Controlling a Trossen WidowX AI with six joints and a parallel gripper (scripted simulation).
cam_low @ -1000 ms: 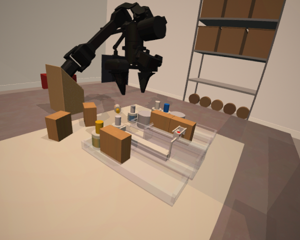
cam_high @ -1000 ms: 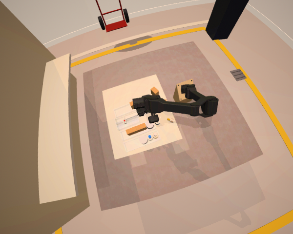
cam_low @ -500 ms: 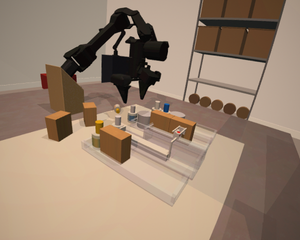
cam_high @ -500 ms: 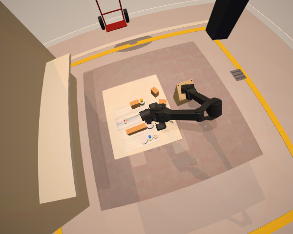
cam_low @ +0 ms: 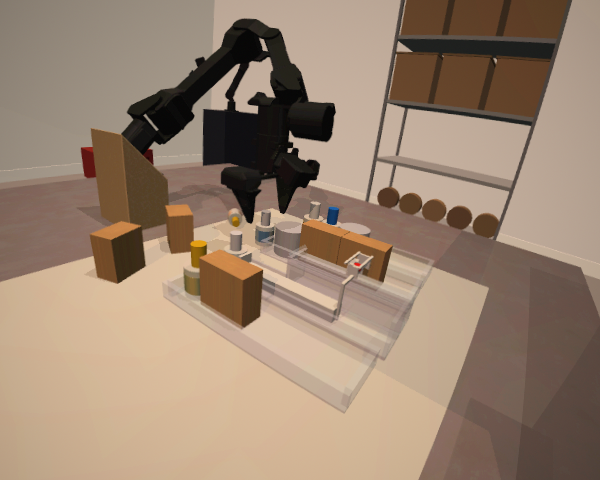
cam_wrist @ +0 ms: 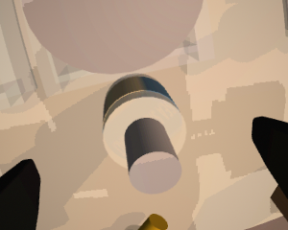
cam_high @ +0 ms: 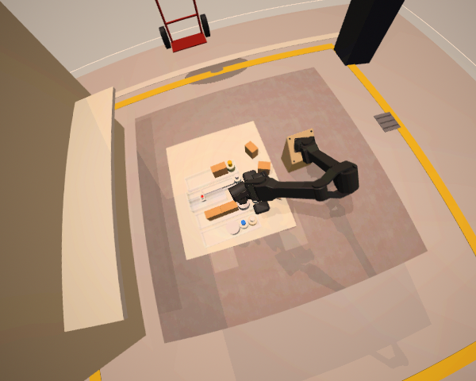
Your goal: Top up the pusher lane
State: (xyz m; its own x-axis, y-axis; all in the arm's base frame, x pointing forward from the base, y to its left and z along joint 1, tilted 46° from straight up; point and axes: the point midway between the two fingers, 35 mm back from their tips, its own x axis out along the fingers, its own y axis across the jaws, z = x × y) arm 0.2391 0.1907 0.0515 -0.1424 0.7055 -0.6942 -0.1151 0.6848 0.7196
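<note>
My gripper [cam_low: 266, 217] [cam_wrist: 146, 149] is open and empty, pointing down above the loose jar [cam_low: 264, 234] [cam_wrist: 139, 91]. That jar is upright, with a grey knob and a dark blue band, between the spread fingers in the wrist view. The arm hides it in the top view. A grey-knobbed jar [cam_high: 236, 178] [cam_low: 235, 241] stands at the front of the sprung lane; a wooden block partly hides its body in the exterior view. A pale strip [cam_low: 301, 292] runs behind it to an upright bracket [cam_low: 340, 297] with a red mark. I cannot make out the pusher plate clearly.
A wide grey jar [cam_low: 288, 238] [cam_wrist: 112, 34] stands close behind the loose jar. A yellow-capped jar [cam_low: 234, 217] lies nearby; another yellow-capped jar [cam_high: 230, 166] [cam_low: 192, 279] stands before a wooden block [cam_high: 219, 169] [cam_low: 230, 289]. A blue-capped jar [cam_high: 243, 222] [cam_low: 333, 214] stands in the far lane.
</note>
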